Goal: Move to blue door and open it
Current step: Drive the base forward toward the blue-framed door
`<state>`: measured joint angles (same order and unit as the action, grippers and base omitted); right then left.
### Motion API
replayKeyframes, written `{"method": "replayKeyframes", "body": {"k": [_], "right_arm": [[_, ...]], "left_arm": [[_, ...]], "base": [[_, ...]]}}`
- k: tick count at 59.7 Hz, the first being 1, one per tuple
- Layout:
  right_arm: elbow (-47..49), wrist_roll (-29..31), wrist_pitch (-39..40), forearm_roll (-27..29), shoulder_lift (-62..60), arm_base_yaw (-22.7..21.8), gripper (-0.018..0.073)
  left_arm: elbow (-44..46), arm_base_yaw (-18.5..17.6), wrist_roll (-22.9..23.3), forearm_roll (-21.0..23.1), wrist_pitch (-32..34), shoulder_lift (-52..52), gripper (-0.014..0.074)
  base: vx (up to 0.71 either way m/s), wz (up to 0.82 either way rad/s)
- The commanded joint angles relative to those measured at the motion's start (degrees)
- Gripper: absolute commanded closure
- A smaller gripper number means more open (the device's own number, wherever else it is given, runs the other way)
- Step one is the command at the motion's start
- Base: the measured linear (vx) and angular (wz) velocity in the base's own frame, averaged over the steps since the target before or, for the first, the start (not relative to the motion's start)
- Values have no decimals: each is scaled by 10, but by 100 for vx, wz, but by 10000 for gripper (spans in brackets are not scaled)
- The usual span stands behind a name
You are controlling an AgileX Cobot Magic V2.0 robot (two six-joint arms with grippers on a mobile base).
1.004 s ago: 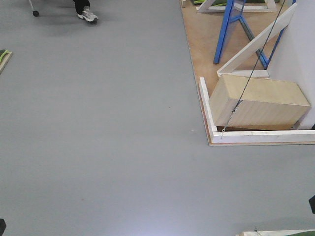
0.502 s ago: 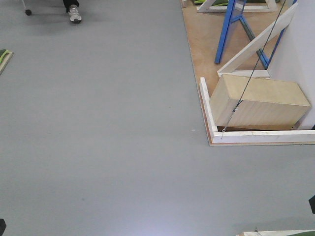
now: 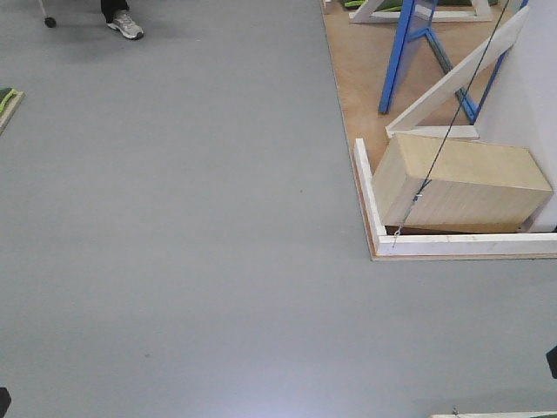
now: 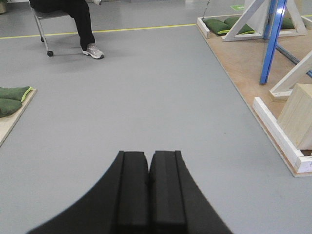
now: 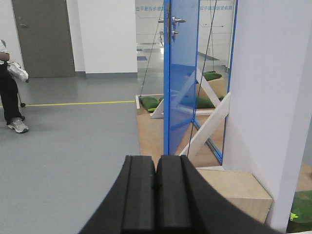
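The blue door (image 5: 181, 73) stands ahead on the right in the right wrist view, a tall glossy blue panel seen at an angle. Its metal lever handle (image 5: 176, 20) is near the top, with a round lock (image 5: 173, 33) just below. My right gripper (image 5: 156, 163) is shut and empty, well short of the door. My left gripper (image 4: 148, 157) is shut and empty over bare grey floor. The front view shows only blue struts (image 3: 402, 52) at the door's foot, top right.
A tan box (image 3: 459, 185) lies inside a white wooden border (image 3: 367, 196) on a plywood base, with a white angled beam (image 3: 452, 74) and a thin cable (image 3: 448, 131). A white wall (image 5: 273, 97) stands at the right. A seated person (image 4: 73, 19) is far left. Green bags (image 4: 12, 92) lie left.
The person's shoe at the top left has shifted left. The box and border have drifted very slightly down and right in the front view. Both grippers stay shut.
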<state>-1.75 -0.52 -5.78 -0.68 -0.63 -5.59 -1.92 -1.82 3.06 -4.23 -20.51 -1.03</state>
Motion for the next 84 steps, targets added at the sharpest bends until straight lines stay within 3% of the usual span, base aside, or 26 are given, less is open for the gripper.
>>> {"method": "replayKeyframes", "body": {"k": [1,84], "right_arm": [[-5,5,47,-2,-6,-1,564],[-5,5,47,-2,-6,-1,564]], "left_arm": [[18,-1,2,-1,46,-6,526],[18,-1,2,-1,46,-6,526]], "base": [[5,-1],[10,0]]}}
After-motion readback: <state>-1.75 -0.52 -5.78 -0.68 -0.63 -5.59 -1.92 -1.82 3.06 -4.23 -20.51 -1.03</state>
